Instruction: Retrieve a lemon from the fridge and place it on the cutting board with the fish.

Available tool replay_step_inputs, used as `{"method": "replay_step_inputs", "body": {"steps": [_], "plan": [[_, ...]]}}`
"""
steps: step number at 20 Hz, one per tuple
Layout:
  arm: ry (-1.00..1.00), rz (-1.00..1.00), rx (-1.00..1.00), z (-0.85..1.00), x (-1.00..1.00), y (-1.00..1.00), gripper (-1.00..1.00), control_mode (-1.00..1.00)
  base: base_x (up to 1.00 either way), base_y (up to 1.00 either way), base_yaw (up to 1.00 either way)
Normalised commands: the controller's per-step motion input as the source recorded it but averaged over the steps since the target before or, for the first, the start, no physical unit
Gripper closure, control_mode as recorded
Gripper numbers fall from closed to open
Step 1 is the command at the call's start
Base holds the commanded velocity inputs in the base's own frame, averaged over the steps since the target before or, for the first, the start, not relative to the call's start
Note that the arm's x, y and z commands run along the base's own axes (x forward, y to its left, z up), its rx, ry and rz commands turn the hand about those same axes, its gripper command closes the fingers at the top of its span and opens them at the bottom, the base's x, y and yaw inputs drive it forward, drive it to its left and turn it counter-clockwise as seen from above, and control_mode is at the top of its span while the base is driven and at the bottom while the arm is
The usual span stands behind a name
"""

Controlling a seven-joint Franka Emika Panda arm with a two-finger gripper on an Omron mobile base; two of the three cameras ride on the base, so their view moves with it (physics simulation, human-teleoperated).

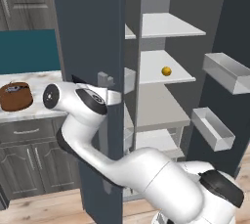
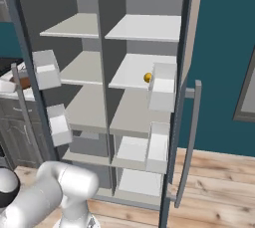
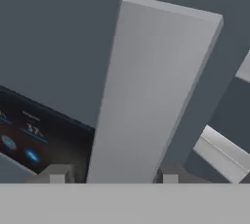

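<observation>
Both doors of the fridge stand open, baring its pale shelves. The lemon rests on a middle shelf on the right side. My gripper is at the left door's long grey handle. It is open, with one fingertip on either side of the handle and a gap showing on the left. The door's black touch panel lies beside the handle. On the counter to the left, the cutting board carries the fish.
The right door swings out with its handle and bins into the room. The left door's bins hang on its inner face. Grey cabinets sit under the marble counter. Wooden floor lies in front.
</observation>
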Motion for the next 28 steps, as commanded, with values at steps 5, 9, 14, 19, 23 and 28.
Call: {"method": "replay_step_inputs", "body": {"steps": [5, 9, 14, 19, 23, 28], "plan": [[0.0, -0.05, -0.01, 0.0, -0.13, 0.48, -1.0, -1.0, 0.0, 0.0, 0.0], [0.0, -0.03, 0.0, 0.1, -0.89, 0.55, -1.0, -1.0, 0.0, 0.0, 0.0], [-0.06, -0.01, 0.02, 0.0, -0.97, -0.15, -1.0, -1.0, 0.0, 0.0, 0.0], [0.05, 0.04, 0.31, 0.0, -0.82, -1.0, -1.0, -1.0, 0.0, 0.0, 0.0], [0.11, 0.08, 0.44, 0.0, -0.54, -1.0, -1.0, -1.0, 0.0, 0.0, 0.0], [0.03, 0.08, 0.49, -0.01, -0.56, -1.0, -1.0, -1.0, 0.0, 0.0, 0.0]]}}
